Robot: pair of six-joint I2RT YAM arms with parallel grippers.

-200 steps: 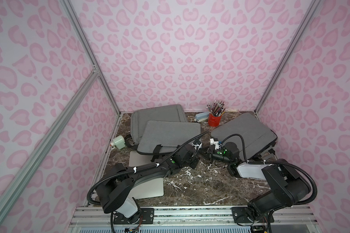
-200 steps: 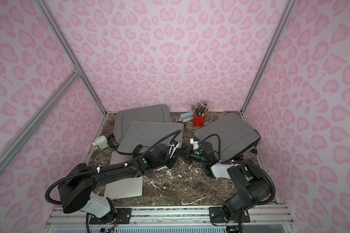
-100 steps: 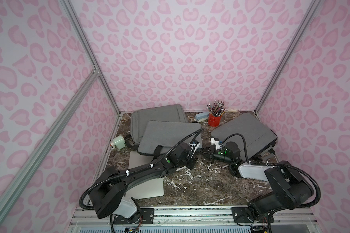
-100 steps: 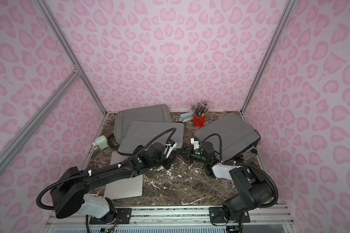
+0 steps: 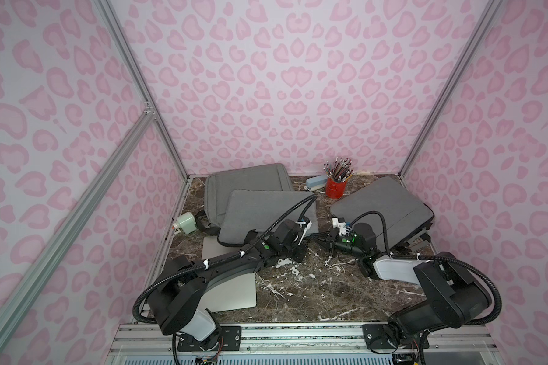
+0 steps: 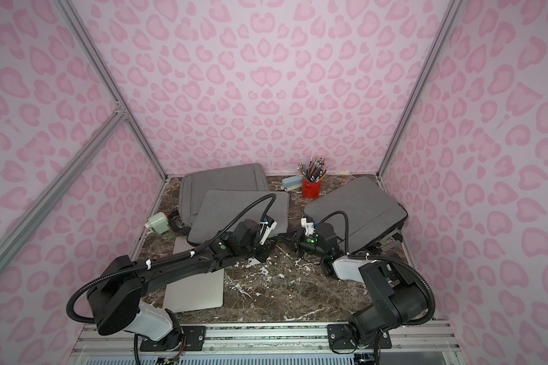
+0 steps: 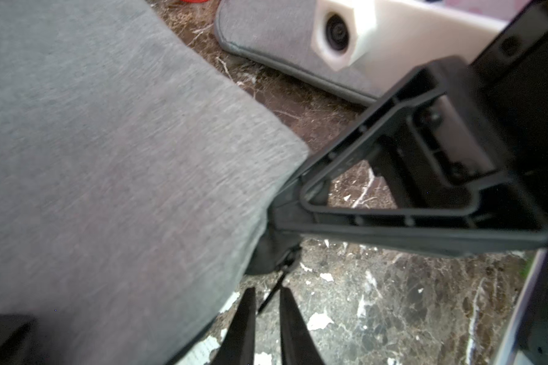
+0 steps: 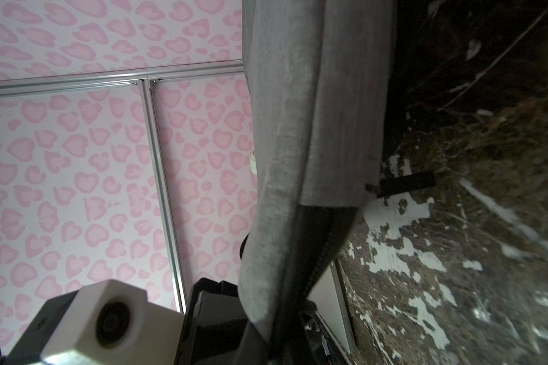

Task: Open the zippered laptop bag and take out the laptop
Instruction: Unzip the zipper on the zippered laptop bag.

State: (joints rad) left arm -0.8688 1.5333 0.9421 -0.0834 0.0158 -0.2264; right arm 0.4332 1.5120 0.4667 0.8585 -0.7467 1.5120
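Bags crowd the marble counter (image 5: 314,284) in both top views. There are three grey sleeves, and the laptop bag (image 5: 266,215) being worked is the front-left one. Its near edge overlaps a silver laptop (image 5: 231,294) lying bare. Both arms meet at that bag's near right corner, the right gripper (image 5: 325,241) reaching in from the side and the left gripper (image 5: 307,245) tucked under its own wrist. This looks like a brace-and-pull arrangement: one side anchors the fabric so the other can run the slider. A red pencil cup (image 5: 336,189) stands well apart at the back.

From the left wrist, the left fingers (image 7: 241,325) stand slightly parted. The thin zipper pull cord (image 7: 277,281) hangs from the corner into the gap, apparently not clamped. One of the right gripper's fingers (image 7: 393,227) presses against the bag's corner.

From the right wrist, the right fingers are pressed together on the corner fabric, which rises straight out of them. The zipper (image 8: 323,252) runs along the dark seam, and I cannot tell how far it is undone. Nor can I see whether a laptop is inside.

Compared with a second ago, the other bags and the silver laptop lie unchanged, while the worked bag and the right arm have moved slightly. The left arm's rear links have shifted slightly. The left fingers, shut then, have begun to part, probably releasing the cord to regrip.
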